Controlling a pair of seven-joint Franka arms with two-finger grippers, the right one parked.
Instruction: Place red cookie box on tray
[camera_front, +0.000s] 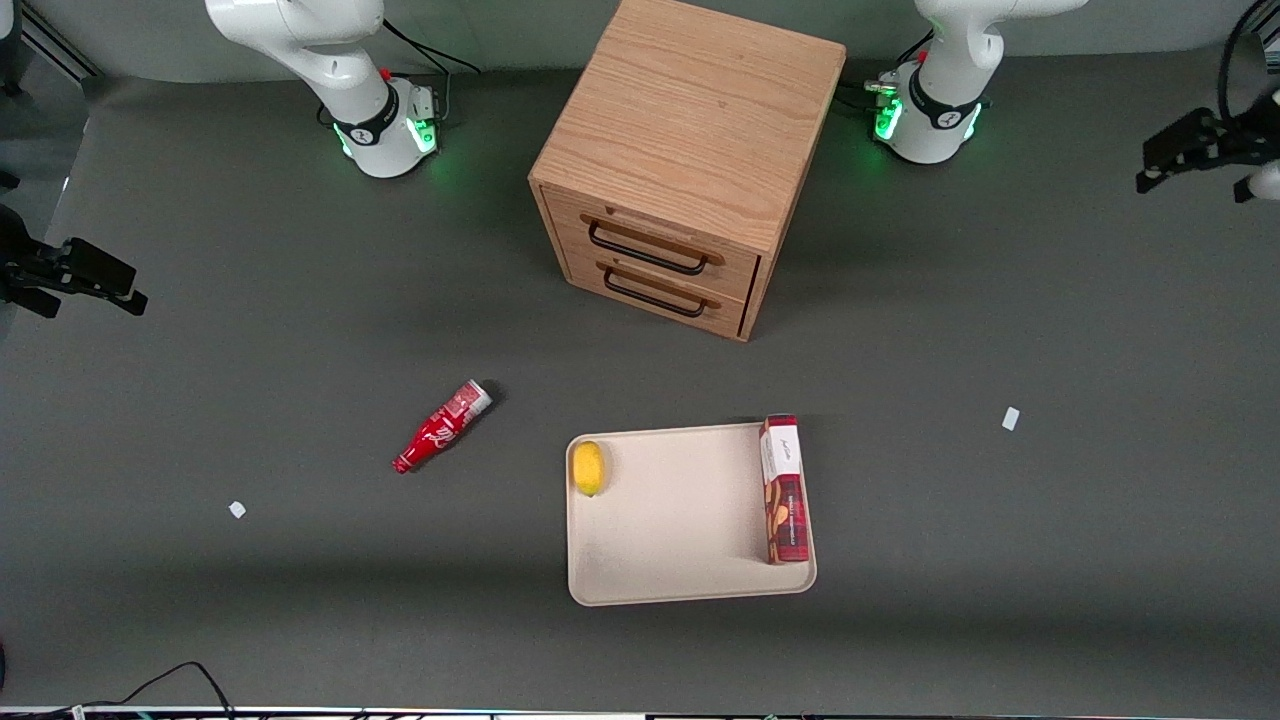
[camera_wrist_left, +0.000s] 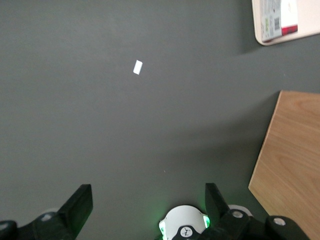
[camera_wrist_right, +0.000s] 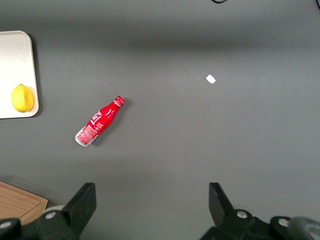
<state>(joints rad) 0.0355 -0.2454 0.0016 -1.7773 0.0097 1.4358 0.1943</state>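
While jaws gape wide, empty gripper (camera_wrist_left: 145, 207) above bare table (camera_wrist_left: 125, 130).

Even, fairly bright overhead light on the dark grey desk (camera_front: 200, 350); no harsh glare. Soft broad shadow lies on the desk around the wooden cabinet (camera_front: 680, 160), and a faint dark band crosses the desk nearer the front camera than the tray (camera_front: 680, 590). Green lamps glow at both arm bases. Front view sharp. Wrist views: the pincer (camera_wrist_left: 149, 202) shows dark and slightly soft, fingers spread apart; the desk beneath looks evenly lit.
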